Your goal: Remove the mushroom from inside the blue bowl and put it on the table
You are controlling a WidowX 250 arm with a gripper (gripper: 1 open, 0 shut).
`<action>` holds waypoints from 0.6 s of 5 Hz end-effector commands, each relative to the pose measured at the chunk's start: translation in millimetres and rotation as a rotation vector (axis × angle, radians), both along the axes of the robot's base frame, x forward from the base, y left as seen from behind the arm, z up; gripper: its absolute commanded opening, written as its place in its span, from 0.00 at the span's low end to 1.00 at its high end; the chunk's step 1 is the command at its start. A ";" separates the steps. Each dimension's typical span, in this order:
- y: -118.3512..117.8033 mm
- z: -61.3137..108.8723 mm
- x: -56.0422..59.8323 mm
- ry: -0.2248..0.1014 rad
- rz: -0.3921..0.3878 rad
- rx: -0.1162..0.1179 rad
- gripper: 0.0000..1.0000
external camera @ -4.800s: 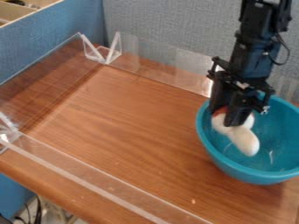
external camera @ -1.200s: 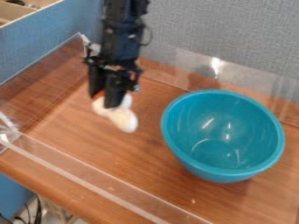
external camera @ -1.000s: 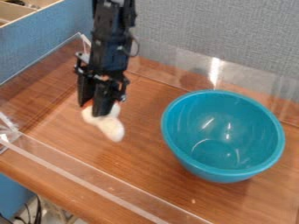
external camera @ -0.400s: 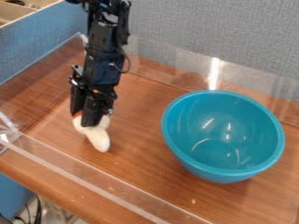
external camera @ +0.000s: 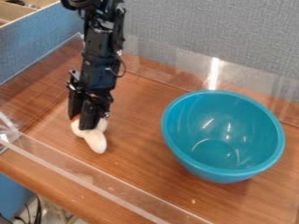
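Glossy plastic bowl; wood-grain table

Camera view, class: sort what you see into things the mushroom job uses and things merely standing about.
Used in the job: mushroom, blue bowl, table, gripper.
Standing about: clear acrylic walls, blue partition.

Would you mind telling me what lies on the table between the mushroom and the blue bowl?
Nothing: in the camera view, only bare wood-grain table separates the mushroom, under the gripper, from the blue bowl.
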State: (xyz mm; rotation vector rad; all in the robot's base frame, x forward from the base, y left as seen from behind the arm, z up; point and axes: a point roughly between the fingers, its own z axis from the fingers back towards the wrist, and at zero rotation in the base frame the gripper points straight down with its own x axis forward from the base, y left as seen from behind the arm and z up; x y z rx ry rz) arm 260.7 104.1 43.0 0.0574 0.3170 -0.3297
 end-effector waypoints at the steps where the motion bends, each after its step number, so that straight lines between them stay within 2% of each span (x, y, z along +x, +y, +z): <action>1: 13.9 14.2 9.8 -0.064 0.020 0.013 0.00; 2: 20.3 12.5 14.2 -0.074 0.040 0.012 0.00; 3: 26.5 9.3 18.6 -0.083 0.059 0.010 1.00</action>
